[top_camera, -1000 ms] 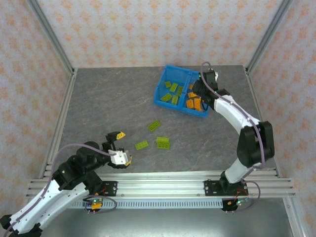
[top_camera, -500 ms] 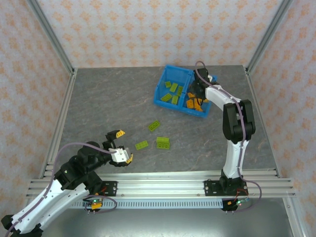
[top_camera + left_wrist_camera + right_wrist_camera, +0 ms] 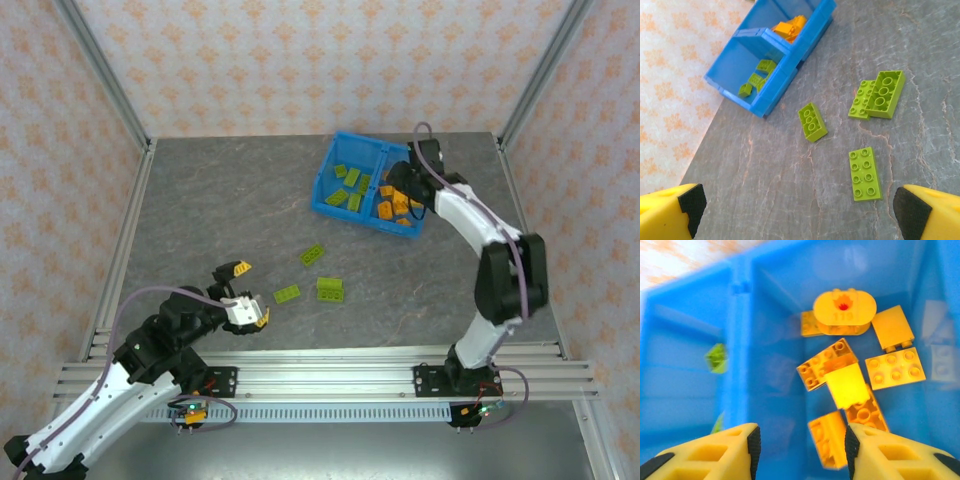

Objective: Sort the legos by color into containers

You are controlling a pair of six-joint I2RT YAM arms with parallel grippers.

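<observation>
Orange legos (image 3: 895, 367) heaped in right half of bin (image 3: 350, 217); right gripper (image 3: 802, 440) above them, jaws parted, clamping nothing, so probably the drop spot. Green legos (image 3: 865, 173) loose on counter (image 3: 765, 190); left gripper (image 3: 800, 205) gaping, likely lining up.

Open tabletop (image 3: 220, 210) around loose green legos (image 3: 329, 289); bin walls (image 3: 345, 216) and divider (image 3: 740, 340) tight around orange pile (image 3: 850, 385).

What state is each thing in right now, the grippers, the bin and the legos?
left gripper: open, holding nothing
right gripper: open, holding nothing, above the orange compartment
blue bin: upright, both compartments partly filled
orange legos: together in one compartment
binned green legos: in the other compartment
loose green legos: four on the table, unsorted, two overlapping
</observation>
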